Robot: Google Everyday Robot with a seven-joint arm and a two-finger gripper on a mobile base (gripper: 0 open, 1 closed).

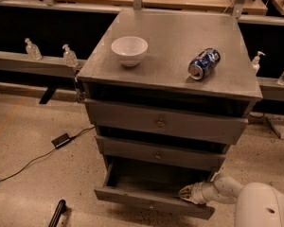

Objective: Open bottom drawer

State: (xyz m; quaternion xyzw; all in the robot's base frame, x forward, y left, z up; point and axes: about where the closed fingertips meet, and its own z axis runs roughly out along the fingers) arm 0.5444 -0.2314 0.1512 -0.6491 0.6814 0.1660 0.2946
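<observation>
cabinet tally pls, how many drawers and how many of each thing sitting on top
drawers: 3 (top drawer, middle drawer, bottom drawer, which is pulled out)
white bowl: 1
blue can, lying on its side: 1
total: 5
The gripper is at the right end of the bottom drawer's front edge.
</observation>
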